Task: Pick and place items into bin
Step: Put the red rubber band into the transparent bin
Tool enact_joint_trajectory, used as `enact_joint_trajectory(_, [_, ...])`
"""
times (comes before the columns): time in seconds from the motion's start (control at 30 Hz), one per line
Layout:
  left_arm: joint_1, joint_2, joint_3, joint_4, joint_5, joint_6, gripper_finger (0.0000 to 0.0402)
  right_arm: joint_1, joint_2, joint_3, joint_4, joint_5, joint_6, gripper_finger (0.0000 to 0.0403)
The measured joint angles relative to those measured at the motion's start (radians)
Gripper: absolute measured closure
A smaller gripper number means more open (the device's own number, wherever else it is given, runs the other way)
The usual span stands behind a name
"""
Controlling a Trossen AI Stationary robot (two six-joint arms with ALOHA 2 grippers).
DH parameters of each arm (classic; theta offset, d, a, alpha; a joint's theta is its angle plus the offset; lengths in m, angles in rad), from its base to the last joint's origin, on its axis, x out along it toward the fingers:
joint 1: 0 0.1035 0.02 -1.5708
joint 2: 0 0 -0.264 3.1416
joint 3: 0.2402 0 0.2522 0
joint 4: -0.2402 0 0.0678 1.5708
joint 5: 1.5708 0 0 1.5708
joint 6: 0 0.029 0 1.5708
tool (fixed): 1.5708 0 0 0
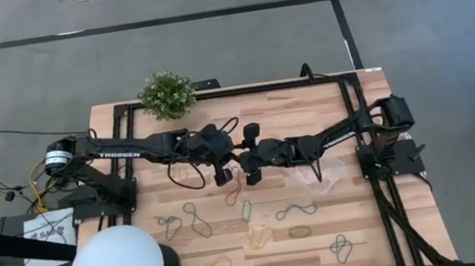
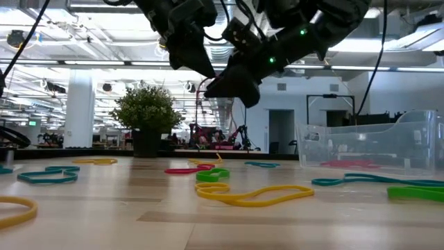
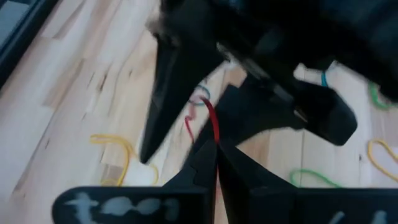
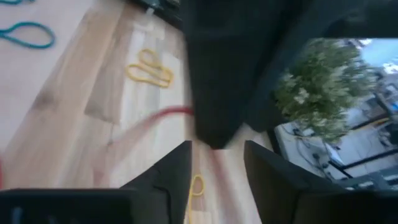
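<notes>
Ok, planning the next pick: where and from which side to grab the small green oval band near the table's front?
Probably straight down from above, fingers straddling the green oval band across its narrow width at mid-length. It lies flat on the table, so no side offers purchase, and neighbouring bands lie clear of it.
</notes>
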State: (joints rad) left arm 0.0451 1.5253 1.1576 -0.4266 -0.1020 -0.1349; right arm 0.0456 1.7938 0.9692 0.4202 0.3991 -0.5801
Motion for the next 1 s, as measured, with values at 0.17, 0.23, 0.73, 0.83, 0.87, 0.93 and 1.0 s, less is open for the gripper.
enact_joint_trajectory(0.17, [-0.009,0.0,0.0,-0.027,-0.033,-0.002,0.0401,0.002,0.006,0.005,-0.012,0.009,0.007,0.0329])
enact_joint_trajectory(0.23, [-0.009,0.0,0.0,-0.039,-0.055,-0.002,0.0401,0.007,0.005,0.005,-0.027,0.025,0.008,0.0354])
enact_joint_trajectory(0.73, [-0.009,-0.001,0.0,-0.052,-0.113,0.002,0.0378,0.081,0.005,0.004,-0.105,0.309,-0.047,0.0401])
enact_joint_trajectory(0.83, [-0.009,-0.001,0.0,-0.079,-0.166,-0.007,0.0354,0.102,-0.012,0.003,-0.223,0.427,-0.045,0.04])
enact_joint_trajectory(0.87, [-0.009,-0.001,0.0,-0.087,-0.188,-0.008,0.0345,0.11,-0.023,0.004,-0.259,0.473,-0.033,0.04])
enact_joint_trajectory(0.93, [-0.009,-0.001,0.0,-0.1,-0.239,-0.009,0.033,0.124,-0.059,0.004,-0.369,0.551,0.015,0.0401])
enact_joint_trajectory(1.0, [-0.009,-0.001,0.0,-0.107,-0.281,-0.009,0.0318,0.135,-0.108,0.004,-0.492,0.592,0.074,0.0402])
